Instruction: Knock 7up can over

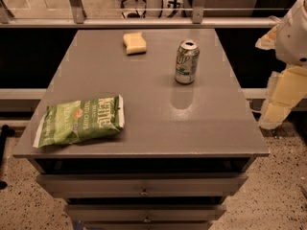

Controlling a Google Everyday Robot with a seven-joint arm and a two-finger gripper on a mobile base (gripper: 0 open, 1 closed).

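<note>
Camera view, nearest: green Kettle chip bag (79,121) flat on grey table (158,123), front left. Off the table's right edge, claw (279,102), well apart from everything on it; spread wide. Further back, 7up can (186,62) upright, right of centre. Farthest, yellow sponge (135,42).
</note>
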